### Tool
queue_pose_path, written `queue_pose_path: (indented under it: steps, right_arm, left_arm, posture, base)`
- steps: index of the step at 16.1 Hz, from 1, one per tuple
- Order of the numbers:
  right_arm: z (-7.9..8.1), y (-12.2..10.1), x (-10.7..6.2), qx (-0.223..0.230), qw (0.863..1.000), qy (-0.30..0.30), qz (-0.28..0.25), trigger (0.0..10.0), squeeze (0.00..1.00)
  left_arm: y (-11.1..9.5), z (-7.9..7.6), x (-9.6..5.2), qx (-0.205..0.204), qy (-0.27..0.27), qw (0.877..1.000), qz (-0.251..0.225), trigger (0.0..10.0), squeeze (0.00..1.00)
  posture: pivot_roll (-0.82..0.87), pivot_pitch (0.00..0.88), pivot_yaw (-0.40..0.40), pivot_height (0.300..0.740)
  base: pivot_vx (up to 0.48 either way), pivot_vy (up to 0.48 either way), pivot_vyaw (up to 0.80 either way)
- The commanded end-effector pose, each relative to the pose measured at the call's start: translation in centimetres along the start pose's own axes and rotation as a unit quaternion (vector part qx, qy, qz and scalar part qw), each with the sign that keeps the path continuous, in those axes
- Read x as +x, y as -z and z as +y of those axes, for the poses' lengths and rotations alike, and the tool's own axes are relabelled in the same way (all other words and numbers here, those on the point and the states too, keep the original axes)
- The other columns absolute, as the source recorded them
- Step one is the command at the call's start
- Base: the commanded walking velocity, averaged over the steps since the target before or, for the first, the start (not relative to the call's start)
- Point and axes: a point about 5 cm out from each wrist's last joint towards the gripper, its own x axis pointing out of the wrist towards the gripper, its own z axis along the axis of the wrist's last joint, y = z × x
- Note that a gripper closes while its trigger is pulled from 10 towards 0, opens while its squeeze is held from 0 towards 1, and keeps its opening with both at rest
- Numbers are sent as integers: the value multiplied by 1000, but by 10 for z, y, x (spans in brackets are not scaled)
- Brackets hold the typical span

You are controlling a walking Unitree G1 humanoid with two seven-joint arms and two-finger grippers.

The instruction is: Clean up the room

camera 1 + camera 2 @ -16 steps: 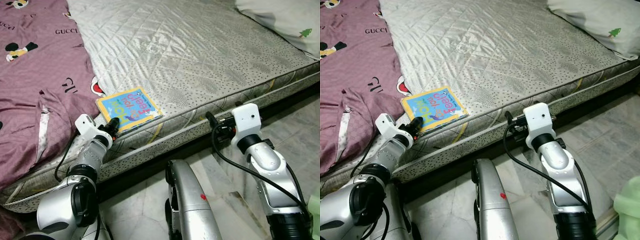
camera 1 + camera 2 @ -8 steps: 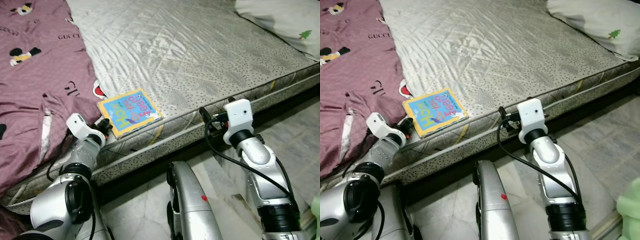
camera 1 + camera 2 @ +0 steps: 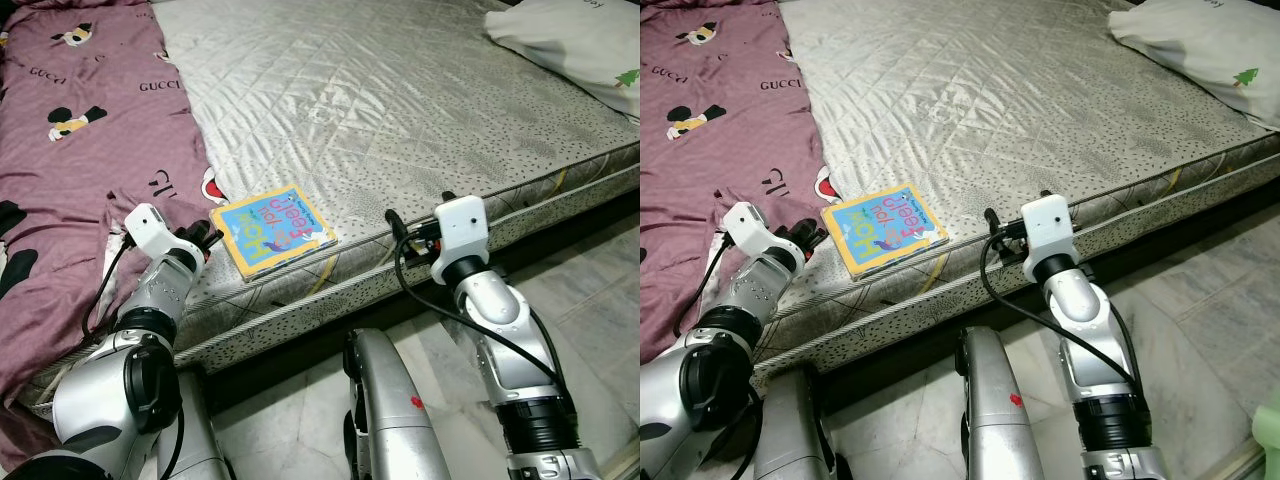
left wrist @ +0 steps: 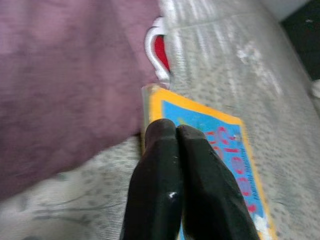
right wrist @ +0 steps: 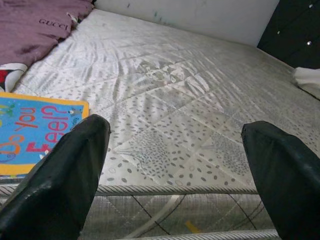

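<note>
A children's board book (image 3: 272, 228) with a blue cover and yellow border lies flat near the front edge of the grey quilted mattress (image 3: 400, 110). My left gripper (image 3: 205, 238) is at the book's left edge, just above the mattress, beside the purple blanket. In the left wrist view its fingers (image 4: 165, 165) are pressed together, shut and empty, with their tips over the book's (image 4: 225, 150) near corner. My right gripper (image 3: 415, 222) hovers at the mattress edge to the right of the book. Its fingers (image 5: 65, 180) are spread wide, open around nothing.
A purple printed blanket (image 3: 90, 150) covers the left part of the bed, reaching almost to the book. A white pillow (image 3: 570, 40) lies at the far right. A pale marble floor (image 3: 590, 300) runs below the bed, with my silver body (image 3: 385, 420) in front.
The camera has shifted. My left gripper has drawn back from over the book's corner to its left edge. My right arm has come nearer to the book along the mattress edge.
</note>
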Motion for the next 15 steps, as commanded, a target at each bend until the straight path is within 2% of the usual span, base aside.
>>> queue_pose_path:
  steps: [1, 4, 9, 13, 15]
  right_arm:
    - [-2, 1, -4, 1, 1000, 6, 1, 10000, 0]
    - [0, 5, -13, 0, 1000, 5, 11, 10000, 0]
    - [-1, 7, -34, -9, 1000, 9, 27, 10000, 0]
    - [-8, 6, -53, -24, 999, 12, 45, 10000, 0]
    - [-9, 5, -56, -25, 998, 12, 48, 10000, 0]
  left_arm:
    - [10, 13, -4, -1, -31, 999, 14, 10000, 1000]
    - [18, 18, -7, 2, -39, 999, 25, 10000, 1000]
    - [26, 3, -4, -22, -3, 999, 29, 10000, 1000]
    - [40, -7, -3, -37, 3, 998, 46, 10000, 1000]
    - [44, -7, -4, -41, 2, 998, 51, 10000, 1000]
  posture:
    - [-255, 0, 12, 483]
    - [-267, 29, 7, 483]
    - [-313, 119, -11, 483]
    - [-351, 161, -24, 483]
    - [-361, 173, -27, 483]
  base:
    - [0, 0, 0]
    - [0, 0, 0]
    - [0, 0, 0]
    - [0, 0, 0]
    - [0, 0, 0]
